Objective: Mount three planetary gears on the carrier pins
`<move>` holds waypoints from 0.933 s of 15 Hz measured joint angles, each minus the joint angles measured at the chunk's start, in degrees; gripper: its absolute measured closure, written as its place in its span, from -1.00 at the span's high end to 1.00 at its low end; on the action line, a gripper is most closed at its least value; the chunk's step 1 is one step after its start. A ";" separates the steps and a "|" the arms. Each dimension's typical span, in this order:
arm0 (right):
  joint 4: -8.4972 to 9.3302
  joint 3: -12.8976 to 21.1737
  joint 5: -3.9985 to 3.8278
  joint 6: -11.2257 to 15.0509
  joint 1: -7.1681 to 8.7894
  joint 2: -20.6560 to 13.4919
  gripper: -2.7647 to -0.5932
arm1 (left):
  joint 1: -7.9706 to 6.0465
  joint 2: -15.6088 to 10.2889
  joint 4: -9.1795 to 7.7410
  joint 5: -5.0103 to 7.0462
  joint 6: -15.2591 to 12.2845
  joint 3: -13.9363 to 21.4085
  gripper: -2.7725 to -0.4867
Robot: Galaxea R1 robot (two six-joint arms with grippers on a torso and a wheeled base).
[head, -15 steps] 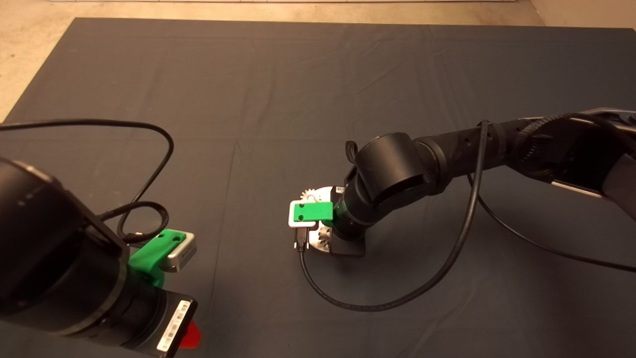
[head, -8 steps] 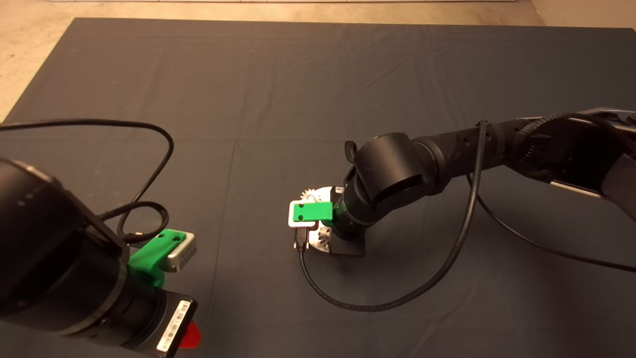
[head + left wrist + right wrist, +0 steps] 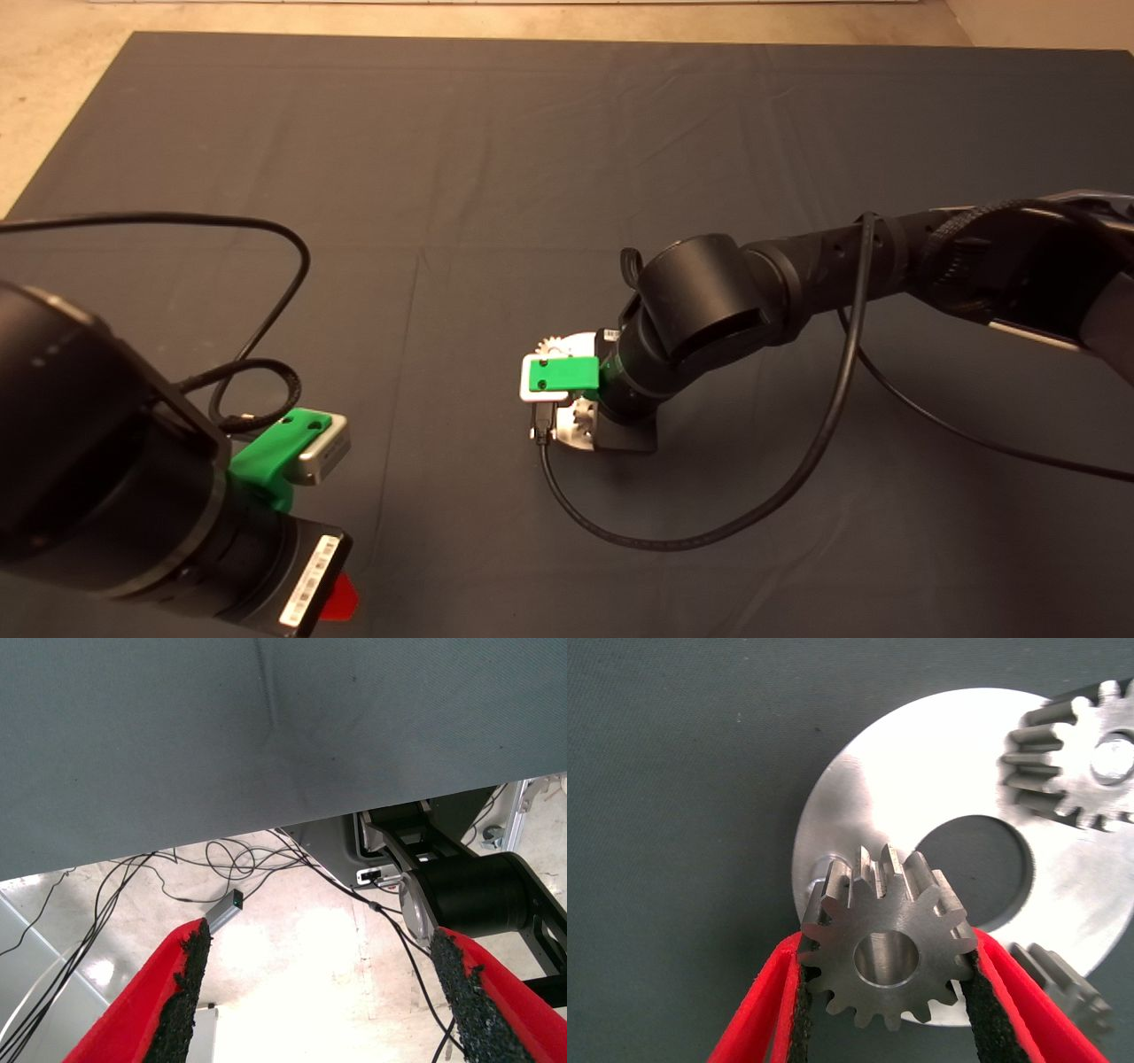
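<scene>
My right gripper [image 3: 888,948] is shut on a planetary gear [image 3: 881,917], a small silvery toothed wheel with a centre hole, pinched by its sides between the black pads. It hangs just over the rim of the white disc [image 3: 921,788], and one of the carrier pins [image 3: 822,870] peeks out beside it. A second gear [image 3: 1085,757] sits on its pin across the disc. A third gear [image 3: 1063,988] shows partly behind one finger. From above, the right wrist [image 3: 638,381] covers most of the disc [image 3: 580,341]. My left gripper [image 3: 321,939] is open and parked at the lower left.
A black cable [image 3: 709,532] loops over the mat in front of the right arm. Another cable [image 3: 275,292] curls by the left arm. The left wrist view shows the mat's edge, floor cables and a black machine base [image 3: 469,895] beyond.
The right arm has shifted slightly to the right and toward the back, with the gear still held. The left arm has stayed still.
</scene>
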 joint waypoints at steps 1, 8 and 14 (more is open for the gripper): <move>0.00 0.11 -0.04 0.00 0.46 -0.02 -0.59 | 0.01 0.00 0.00 -0.02 0.00 0.00 0.11; 0.51 0.67 -0.04 0.02 0.51 -0.16 -0.59 | 0.02 0.00 0.00 0.00 0.02 0.00 0.11; 1.27 0.69 -0.01 0.02 0.51 -0.16 -0.59 | 0.00 0.00 0.00 -0.02 0.02 0.00 0.11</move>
